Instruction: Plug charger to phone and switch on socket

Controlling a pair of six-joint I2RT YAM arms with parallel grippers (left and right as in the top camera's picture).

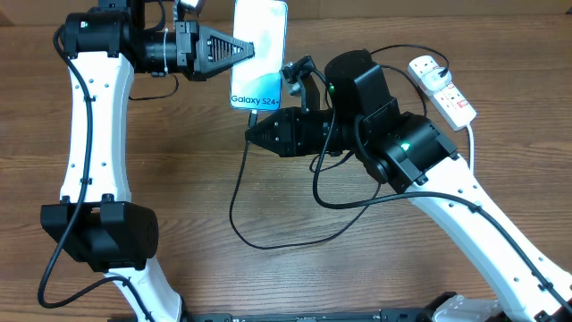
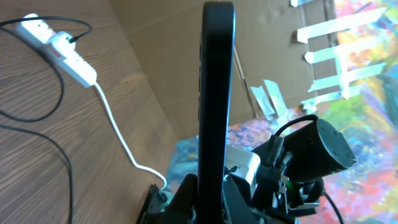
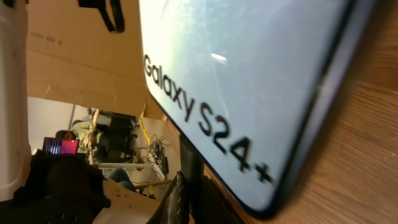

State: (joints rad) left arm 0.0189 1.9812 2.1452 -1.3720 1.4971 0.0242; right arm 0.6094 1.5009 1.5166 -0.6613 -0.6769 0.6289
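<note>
My left gripper (image 1: 248, 49) is shut on the phone (image 1: 261, 40) and holds it up nearly flat at the back of the table. The phone's blue-teal screen reads "Galaxy S24+" at its near end. In the left wrist view the phone (image 2: 215, 93) is seen edge-on between the jaws (image 2: 214, 202). My right gripper (image 1: 254, 134) is shut on the charger's black connector (image 1: 253, 115), right at the phone's near end. The right wrist view shows the screen (image 3: 249, 74) close above the fingers (image 3: 189, 205). The black cable (image 1: 234, 197) loops over the table to the white plug (image 1: 425, 66) in the socket (image 1: 450, 97).
The socket (image 2: 78, 65) with the white plug (image 2: 60, 42) lies at the back right, and its thick white cord (image 2: 121, 140) runs toward the table's edge. A cardboard wall (image 2: 168, 56) stands behind the table. The cable loop lies on the wood between the arms.
</note>
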